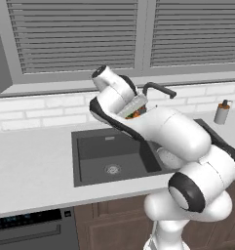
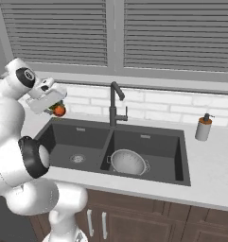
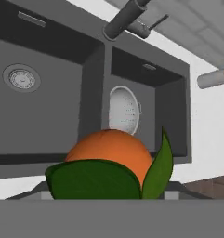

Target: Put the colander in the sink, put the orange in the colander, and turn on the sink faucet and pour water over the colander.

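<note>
My gripper (image 2: 55, 107) is shut on the orange (image 2: 59, 110), a small orange-red fruit with green leaves, and holds it in the air over the back left corner of the dark grey double sink (image 2: 168, 147). The orange (image 3: 111, 148) sits close at the bottom of the hand view, hiding most of the fingers. A pale metal colander (image 2: 128, 161) stands upright in the right basin, also seen as colander (image 3: 124, 110) beyond the fruit. The dark sink faucet (image 2: 114, 104) rises behind the divider between the basins. No water runs from it.
A pale soap dispenser (image 2: 203, 127) stands on the counter right of the sink. The left basin (image 1: 97, 149) holds just its round drain (image 1: 112, 169). White tile wall and shuttered windows close off the back. My own arm covers much of the right basin in the left base view.
</note>
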Controlling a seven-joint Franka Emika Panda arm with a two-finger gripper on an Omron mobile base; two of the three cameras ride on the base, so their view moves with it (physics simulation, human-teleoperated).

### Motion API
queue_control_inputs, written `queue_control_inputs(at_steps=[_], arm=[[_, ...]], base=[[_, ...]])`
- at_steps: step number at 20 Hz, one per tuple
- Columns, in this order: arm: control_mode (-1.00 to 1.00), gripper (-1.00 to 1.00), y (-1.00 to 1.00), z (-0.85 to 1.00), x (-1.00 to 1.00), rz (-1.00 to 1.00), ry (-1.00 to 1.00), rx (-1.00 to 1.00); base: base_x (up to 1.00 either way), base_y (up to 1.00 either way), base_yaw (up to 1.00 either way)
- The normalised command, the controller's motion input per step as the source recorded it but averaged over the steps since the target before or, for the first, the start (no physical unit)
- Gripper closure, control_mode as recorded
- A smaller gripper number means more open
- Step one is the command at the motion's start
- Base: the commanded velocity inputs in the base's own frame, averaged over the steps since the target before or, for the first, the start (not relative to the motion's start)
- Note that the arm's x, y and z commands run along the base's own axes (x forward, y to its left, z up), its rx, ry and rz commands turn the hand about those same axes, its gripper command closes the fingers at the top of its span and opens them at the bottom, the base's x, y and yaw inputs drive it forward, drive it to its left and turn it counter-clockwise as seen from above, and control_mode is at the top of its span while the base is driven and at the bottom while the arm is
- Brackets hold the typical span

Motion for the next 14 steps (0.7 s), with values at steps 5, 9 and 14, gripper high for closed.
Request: queue_control_inputs(at_steps=[5,9,14], arm=[[-1.00,1.00,-1.00,-0.11,0.00,-0.07,0.10,0.30],[-1.00,1.00,-1.00,-0.21,-0.07,0.00,0.00,0.27],[-1.00,1.00,-1.00,-0.22,-0.08,0.00,0.00,0.26]], base=[[0.00,0.00,0.00],[0.00,0.00,0.00],[0.00,0.00,0.00]])
